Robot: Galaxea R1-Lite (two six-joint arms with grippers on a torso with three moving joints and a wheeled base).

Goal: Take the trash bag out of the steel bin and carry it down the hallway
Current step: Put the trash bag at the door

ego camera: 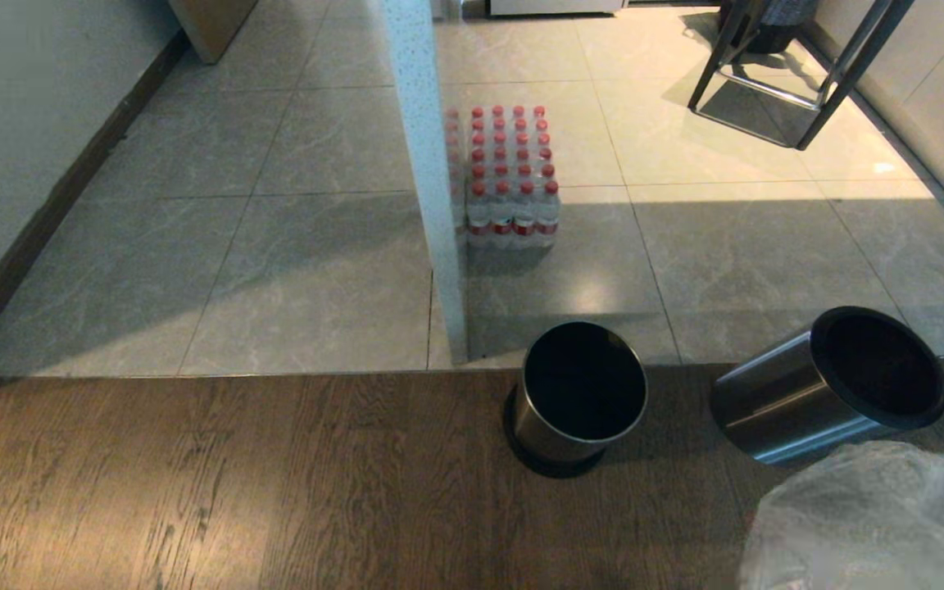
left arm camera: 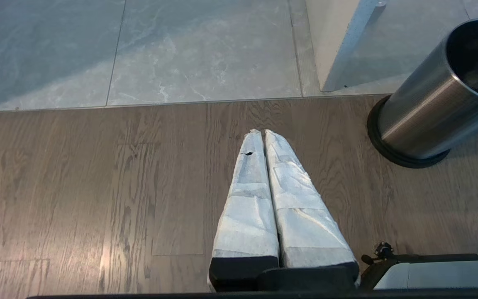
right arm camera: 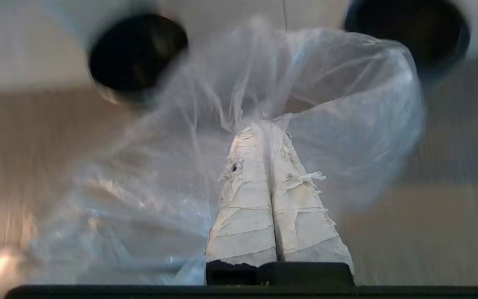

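Note:
The trash bag [ego camera: 873,516], clear and crinkly, billows at the bottom right corner of the head view, out of any bin. In the right wrist view my right gripper [right arm camera: 264,126] is shut on a gathered fold of the trash bag [right arm camera: 338,95], which balloons around the taped fingers. The steel bin [ego camera: 800,401] with the wide black rim stands upright on the wood floor, its mouth empty and dark. The hallway [ego camera: 316,270] of grey marbled tiles begins just beyond. My left gripper [left arm camera: 262,132] hangs shut and empty over the wood planks.
A second steel bin [ego camera: 578,393] with a black base stands upright at the tile edge, next to a white partition post [ego camera: 431,188]. Behind it sits a pack of red-capped bottles [ego camera: 509,176]. A black metal stool frame [ego camera: 800,74] stands far right.

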